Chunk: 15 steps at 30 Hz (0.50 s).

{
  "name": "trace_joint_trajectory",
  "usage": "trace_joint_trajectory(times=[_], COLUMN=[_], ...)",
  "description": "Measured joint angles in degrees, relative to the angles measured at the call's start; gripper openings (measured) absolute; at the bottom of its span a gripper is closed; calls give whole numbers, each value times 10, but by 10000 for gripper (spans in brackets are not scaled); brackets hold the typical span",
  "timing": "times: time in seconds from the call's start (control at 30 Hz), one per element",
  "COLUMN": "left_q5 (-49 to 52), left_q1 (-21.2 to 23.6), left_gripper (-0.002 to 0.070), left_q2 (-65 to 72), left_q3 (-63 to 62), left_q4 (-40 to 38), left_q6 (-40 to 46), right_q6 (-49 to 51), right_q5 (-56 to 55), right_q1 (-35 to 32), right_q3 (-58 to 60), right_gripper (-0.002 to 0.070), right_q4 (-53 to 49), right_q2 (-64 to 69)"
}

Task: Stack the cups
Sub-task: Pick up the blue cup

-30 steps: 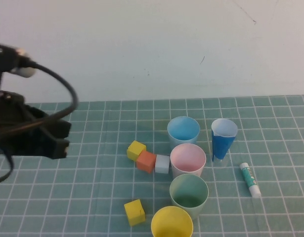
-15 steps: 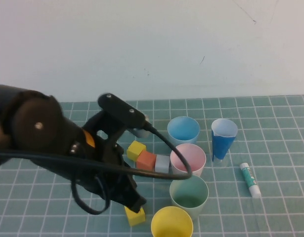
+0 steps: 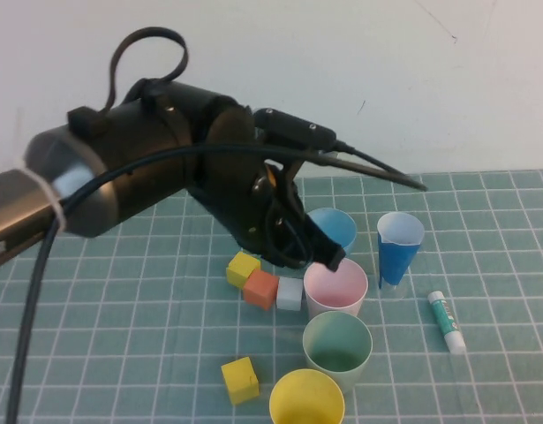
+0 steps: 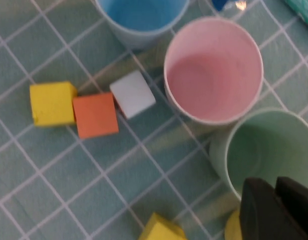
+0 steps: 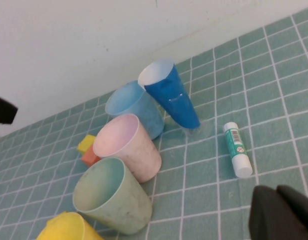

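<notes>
High view: my left gripper (image 3: 328, 261) hangs over the pink cup (image 3: 336, 285); grip unclear either side, right gripper (image 5: 281, 212) parked. Best descend centred on its rim.

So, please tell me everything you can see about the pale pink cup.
The pale pink cup is short, wide and tapered, matte like paper or plastic, upright and empty. It stands on the green gridded mat between the light blue cup and the sage green cup, very close to both. A small white cube sits beside it. The left gripper hovers above its rim. The right gripper is parked away.
</notes>
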Motion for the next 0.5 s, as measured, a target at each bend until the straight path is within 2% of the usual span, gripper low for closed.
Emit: trace_joint_trajectory(times=[0.1, 0.27, 0.33, 0.5], left_q5=[-5, -7, -11, -49], left_q1=[0, 0, 1, 10], left_gripper=[99, 300, 360, 398], left_q2=[43, 101, 118, 154], left_q3=[-53, -111, -125, -135], left_q4=[22, 72, 78, 81], left_q6=[-30, -105, -118, -135], right_q6=[-7, -9, -9, -11], right_q5=[3, 4, 4, 5], right_q1=[0, 0, 0, 0], right_q3=[0, 0, 0, 0], right_gripper=[-3, -3, -3, -3], right_q4=[8, 9, 9, 10], right_q2=[0, 0, 0, 0])
